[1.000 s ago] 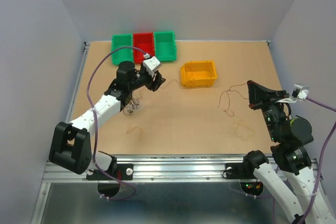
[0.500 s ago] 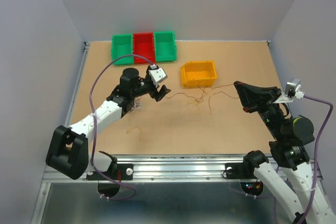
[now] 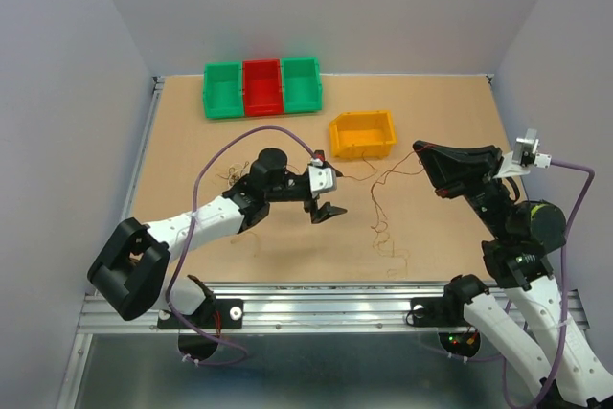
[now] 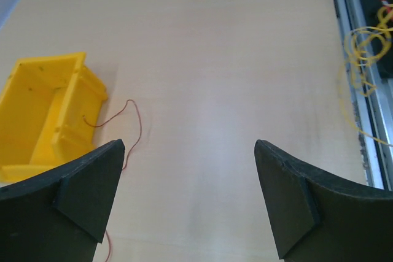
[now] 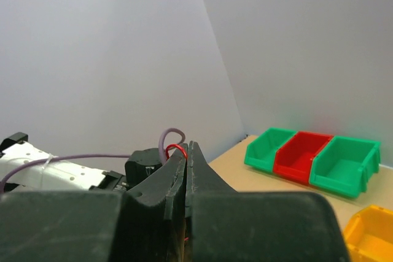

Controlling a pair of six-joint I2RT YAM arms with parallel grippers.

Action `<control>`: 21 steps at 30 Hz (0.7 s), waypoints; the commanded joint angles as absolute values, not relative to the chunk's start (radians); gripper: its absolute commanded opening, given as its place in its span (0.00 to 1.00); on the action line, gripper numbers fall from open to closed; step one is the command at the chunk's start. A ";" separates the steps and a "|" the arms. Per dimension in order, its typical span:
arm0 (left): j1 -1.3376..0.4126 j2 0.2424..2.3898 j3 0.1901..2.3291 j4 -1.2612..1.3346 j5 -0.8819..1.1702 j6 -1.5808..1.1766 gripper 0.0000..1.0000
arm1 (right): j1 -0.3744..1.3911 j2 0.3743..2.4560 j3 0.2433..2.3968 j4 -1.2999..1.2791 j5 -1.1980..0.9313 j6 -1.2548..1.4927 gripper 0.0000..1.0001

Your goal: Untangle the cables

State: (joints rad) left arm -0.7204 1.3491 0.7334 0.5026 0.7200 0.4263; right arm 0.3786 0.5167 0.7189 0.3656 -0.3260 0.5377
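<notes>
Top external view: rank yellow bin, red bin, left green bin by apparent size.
1. yellow bin: largest.
2. red bin and left green bin: look alike, so not ranked. Both sit farther from the camera, so true sizes are unsure.

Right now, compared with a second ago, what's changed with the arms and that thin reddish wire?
The left gripper swung away from the green and red bins toward the middle of the workspace and opened, seemingly letting go of the reddish wire, which now trails slack. The right gripper shifted inward toward the yellow bin and stayed shut on that wire throughout. The bins did not move.
</notes>
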 commanded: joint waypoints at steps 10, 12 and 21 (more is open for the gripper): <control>-0.750 1.361 0.736 0.601 0.792 0.405 0.97 | 0.371 0.543 0.655 0.597 -0.362 0.630 0.01; -0.752 1.383 0.742 0.601 0.772 0.407 0.96 | 0.371 0.558 0.646 0.629 -0.370 0.646 0.01; -0.759 1.491 0.821 0.575 0.565 0.371 0.64 | 0.373 0.614 0.632 0.718 -0.394 0.683 0.01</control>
State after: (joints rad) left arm -0.7540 1.4807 0.7517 0.5480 0.6533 0.3943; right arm 0.3786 0.6056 0.6544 0.6102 -0.3683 0.6556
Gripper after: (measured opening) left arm 0.754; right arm 0.020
